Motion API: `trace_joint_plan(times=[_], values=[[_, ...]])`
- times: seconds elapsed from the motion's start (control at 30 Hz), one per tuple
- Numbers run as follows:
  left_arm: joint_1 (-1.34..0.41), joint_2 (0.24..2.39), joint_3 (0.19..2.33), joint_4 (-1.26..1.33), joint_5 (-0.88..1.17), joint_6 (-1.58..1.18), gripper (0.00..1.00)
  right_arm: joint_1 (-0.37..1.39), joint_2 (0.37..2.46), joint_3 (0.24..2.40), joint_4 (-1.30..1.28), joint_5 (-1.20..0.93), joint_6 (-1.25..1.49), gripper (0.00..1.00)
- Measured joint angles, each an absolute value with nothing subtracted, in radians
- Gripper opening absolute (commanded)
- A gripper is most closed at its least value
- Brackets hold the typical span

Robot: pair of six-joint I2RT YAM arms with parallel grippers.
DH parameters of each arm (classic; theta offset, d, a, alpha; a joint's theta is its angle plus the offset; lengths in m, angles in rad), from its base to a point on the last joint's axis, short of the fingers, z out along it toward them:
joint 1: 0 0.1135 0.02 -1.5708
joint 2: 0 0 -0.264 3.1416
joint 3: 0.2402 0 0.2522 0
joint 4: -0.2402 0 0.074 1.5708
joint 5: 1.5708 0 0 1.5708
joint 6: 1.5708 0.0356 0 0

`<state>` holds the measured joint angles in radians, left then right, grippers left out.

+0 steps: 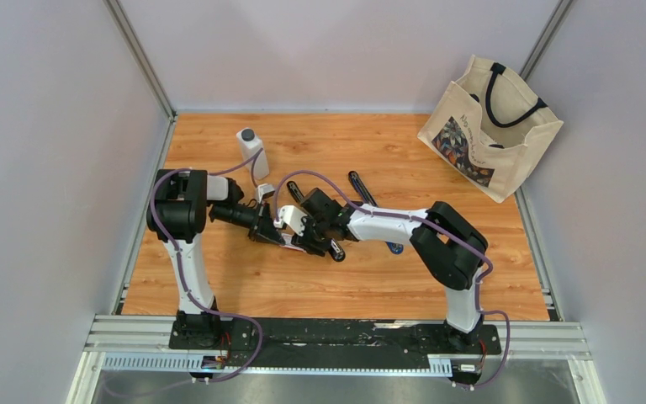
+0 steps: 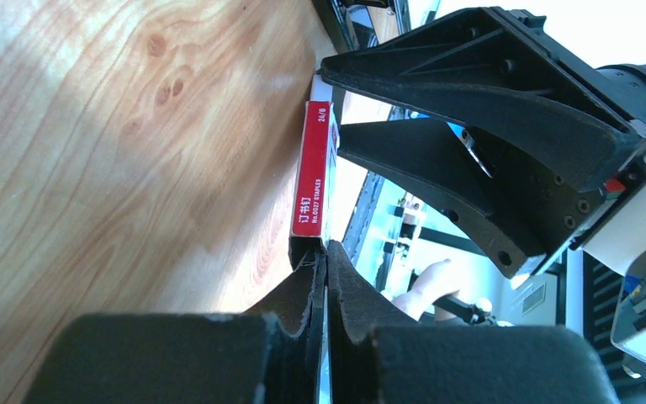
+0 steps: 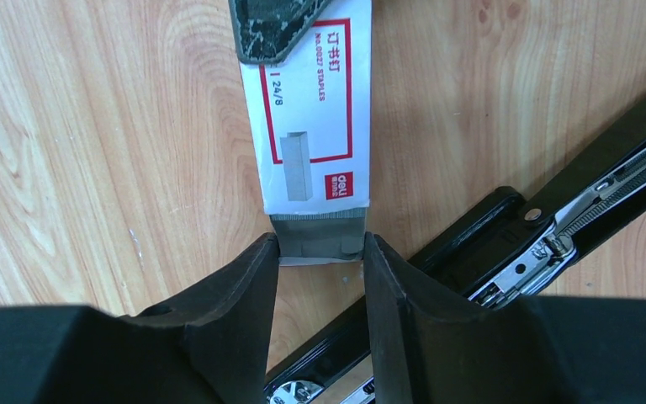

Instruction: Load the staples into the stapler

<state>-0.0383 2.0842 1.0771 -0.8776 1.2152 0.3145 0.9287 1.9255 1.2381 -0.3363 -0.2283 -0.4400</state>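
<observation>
Left hand (image 2: 326, 263) pinching staples (image 2: 311, 168), right hand (image 3: 320, 248) opposite

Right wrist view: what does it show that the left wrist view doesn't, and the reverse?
Only right wrist: the staple box's white face, its grey inner tray pinched by the right gripper, the opened stapler's metal channel. Only left wrist: the box's red edge, the left gripper shut on its end. Both: the box, the right gripper, the table.

Staples box (image 3: 311, 126): "24/8", "No.0027 STAPLES", possibly "deli".
</observation>
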Motion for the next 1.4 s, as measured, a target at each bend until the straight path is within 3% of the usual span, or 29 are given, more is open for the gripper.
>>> trace_joint_plan(times=[0.83, 1.1, 1.4], values=[[0.029, 2.099, 1.122, -1.114, 1.223, 0.554, 0.02, 0.928, 1.868, 1.178, -0.38, -0.21, -0.454, 0.43], [0.029, 2.139, 1.144, -1.179, 1.224, 0.621, 0.43, 0.928, 1.858, 1.17, -0.393, -0.21, -0.453, 0.45], [0.037, 2.102, 1.122, -1.135, 1.195, 0.585, 0.52, 0.928, 1.857, 1.17, -0.396, -0.21, -0.453, 0.46]])
